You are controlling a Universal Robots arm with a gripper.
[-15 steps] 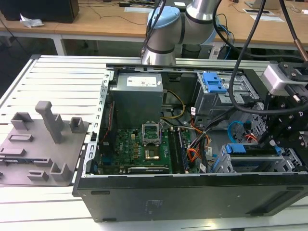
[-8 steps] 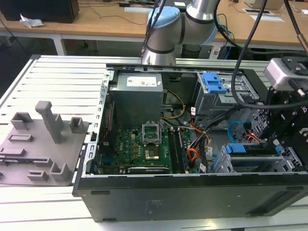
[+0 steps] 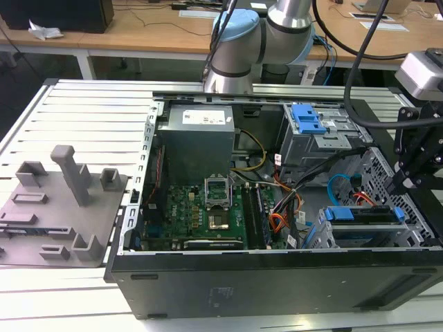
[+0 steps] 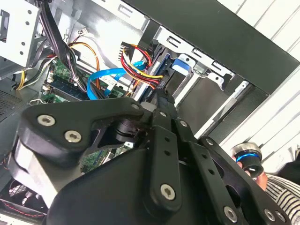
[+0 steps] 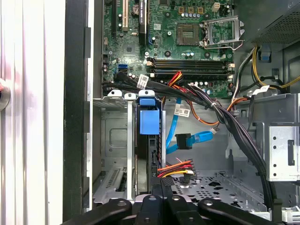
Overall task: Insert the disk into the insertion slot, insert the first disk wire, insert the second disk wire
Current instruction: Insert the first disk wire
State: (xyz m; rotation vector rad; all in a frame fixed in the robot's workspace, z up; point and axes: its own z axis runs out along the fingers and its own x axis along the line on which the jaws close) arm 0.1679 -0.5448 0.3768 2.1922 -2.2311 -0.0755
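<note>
Hovering beside blue-framed silver-grey disk [image 5: 150,123] seated in perforated silver drive cage [image 5: 115,140] — black end effector [image 5: 161,197], grip indeterminable; probable hazard: snagging adjacent orange-red-yellow wire bundle [image 5: 176,167].

The disk [image 5: 151,123], framed in its blue carrier, stands on edge inside the insertion slot [image 3: 339,235], a silver metal cage at the exterior view's near right. The second disk wire [image 5: 172,133], flat and light-blue, loops just beside the disk. Its dark plug [image 5: 183,140] hangs unconnected.
</note>
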